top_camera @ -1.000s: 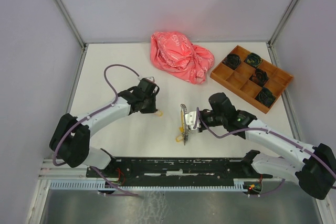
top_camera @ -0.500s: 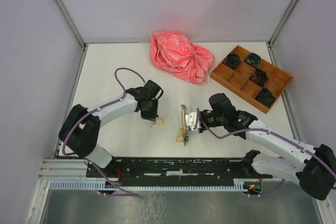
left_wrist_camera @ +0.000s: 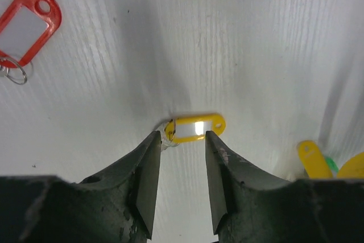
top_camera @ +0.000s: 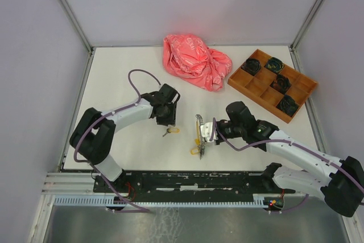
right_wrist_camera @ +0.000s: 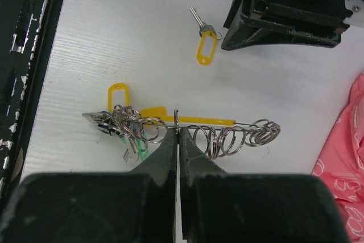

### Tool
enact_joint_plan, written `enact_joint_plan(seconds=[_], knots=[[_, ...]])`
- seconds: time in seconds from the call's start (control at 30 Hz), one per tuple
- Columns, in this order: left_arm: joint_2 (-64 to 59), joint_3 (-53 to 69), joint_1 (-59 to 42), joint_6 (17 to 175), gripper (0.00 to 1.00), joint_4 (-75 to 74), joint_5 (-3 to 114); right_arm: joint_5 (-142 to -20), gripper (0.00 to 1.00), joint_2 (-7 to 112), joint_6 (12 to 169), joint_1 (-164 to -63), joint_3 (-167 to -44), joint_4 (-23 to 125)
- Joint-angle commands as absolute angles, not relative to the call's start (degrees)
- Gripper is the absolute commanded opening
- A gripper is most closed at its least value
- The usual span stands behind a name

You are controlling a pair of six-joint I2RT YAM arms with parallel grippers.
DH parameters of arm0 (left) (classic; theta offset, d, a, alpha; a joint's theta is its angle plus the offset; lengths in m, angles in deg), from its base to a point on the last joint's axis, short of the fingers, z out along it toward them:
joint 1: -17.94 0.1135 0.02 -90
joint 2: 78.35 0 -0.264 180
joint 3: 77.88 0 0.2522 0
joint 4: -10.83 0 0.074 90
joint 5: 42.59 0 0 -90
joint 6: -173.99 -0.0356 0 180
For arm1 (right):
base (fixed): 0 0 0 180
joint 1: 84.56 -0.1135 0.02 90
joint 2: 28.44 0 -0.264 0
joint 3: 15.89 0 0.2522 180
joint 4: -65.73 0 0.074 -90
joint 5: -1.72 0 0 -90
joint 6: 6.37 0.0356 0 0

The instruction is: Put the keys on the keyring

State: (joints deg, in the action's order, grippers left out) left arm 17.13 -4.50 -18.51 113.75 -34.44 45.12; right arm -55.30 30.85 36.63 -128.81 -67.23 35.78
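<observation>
1 yellow-tagged key (left_wrist_camera: 195,128) beneath parted left jaws

No text, brand, number or sign can be read anywhere.

A white worktop (top_camera: 108,78) sits boxed in by plain pale lilac walls (top_camera: 193,4), with grey metal posts (top_camera: 67,8) in the back corners, evenly lit.
</observation>
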Motion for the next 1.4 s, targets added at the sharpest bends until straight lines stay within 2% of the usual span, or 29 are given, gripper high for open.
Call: enact_joint_plan(seconds=[0.0, 0.17, 0.43, 0.9, 1.1, 1.37], knots=[[11.31, -10.2, -18.42, 114.7, 0.46, -31.16, 48.66, -54.78, 0.01, 30.0, 35.73, -129.3, -68.43, 37.46], [9.47, -15.05, -18.4, 116.18, 0.5, -28.81, 48.95, -54.71, 0.01, 29.88, 35.73, -129.46, -68.45, 37.46], [10.36, -18.71, -19.11, 119.44, 0.48, -23.08, 53.95, -55.2, 0.01, 28.95, 35.64, -129.65, -68.43, 37.11], [12.15, -15.35, -23.48, 124.69, 0.49, -5.62, 61.12, -55.72, 0.01, 29.21, 35.55, -129.74, -68.4, 37.06], [6.72, -13.87, -22.66, 118.82, 0.52, -17.0, 48.04, -56.08, 0.01, 28.68, 35.38, -129.74, -68.49, 36.57], [3.82, -21.03, -22.35, 123.25, 0.54, -19.68, 51.35, -55.91, 0.01, 28.81, 35.47, -129.74, -68.54, 36.57]])
